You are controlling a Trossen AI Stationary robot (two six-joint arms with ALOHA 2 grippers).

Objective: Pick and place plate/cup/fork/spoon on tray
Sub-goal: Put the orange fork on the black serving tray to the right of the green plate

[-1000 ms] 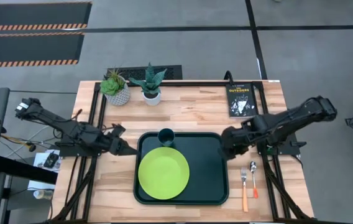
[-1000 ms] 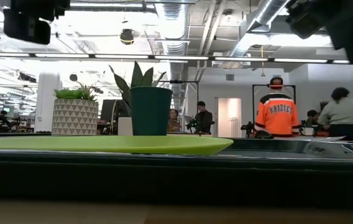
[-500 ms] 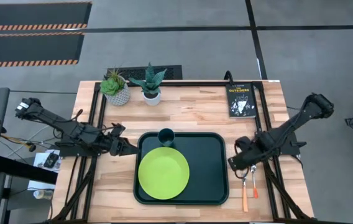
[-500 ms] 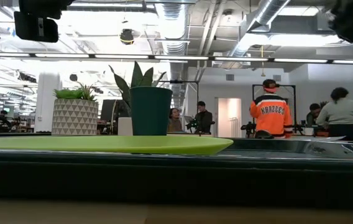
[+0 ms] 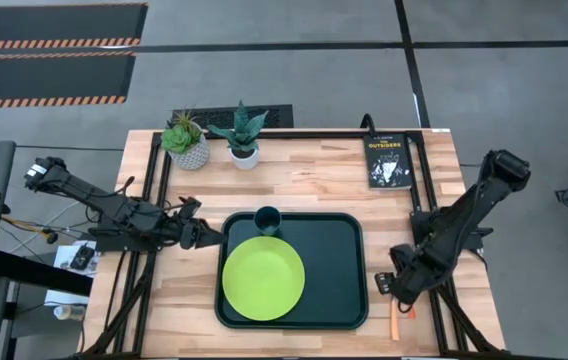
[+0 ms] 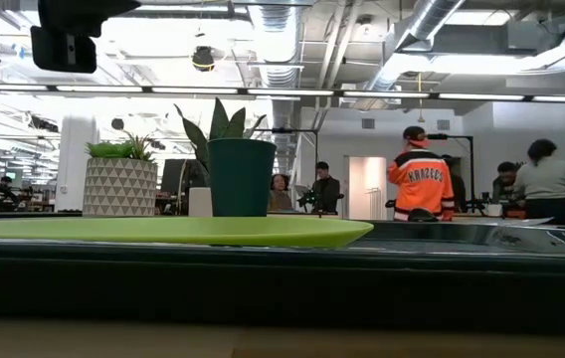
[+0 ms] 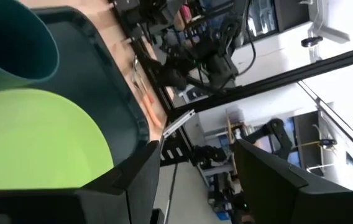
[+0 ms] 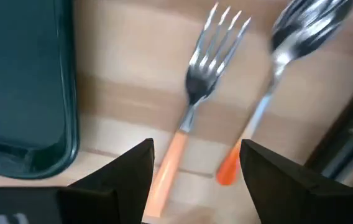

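The lime-green plate (image 5: 263, 278) lies flat in the dark green tray (image 5: 336, 262). The teal cup (image 5: 267, 220) stands upright in the tray's far-left corner. The fork (image 8: 192, 99) and the spoon (image 8: 276, 68) lie side by side on the wood to the right of the tray. In the high view only their orange handle ends (image 5: 395, 322) show. My right gripper (image 8: 195, 186) is open over them, the fork's handle lying between its fingers. My left gripper (image 5: 210, 236) is open by the tray's left rim. It is near the cup and touches nothing.
Two potted plants (image 5: 187, 142) (image 5: 245, 135) stand at the far left of the table and a black book (image 5: 387, 160) lies at the far right. Bare wood lies beyond the tray. People stand in the room behind (image 6: 420, 179).
My right gripper has gone from over the tray's right rim toward the table's near edge and a little right. It now stands over the fork and spoon and hides most of them from above. The fork, spoon, plate and cup have stayed in place.
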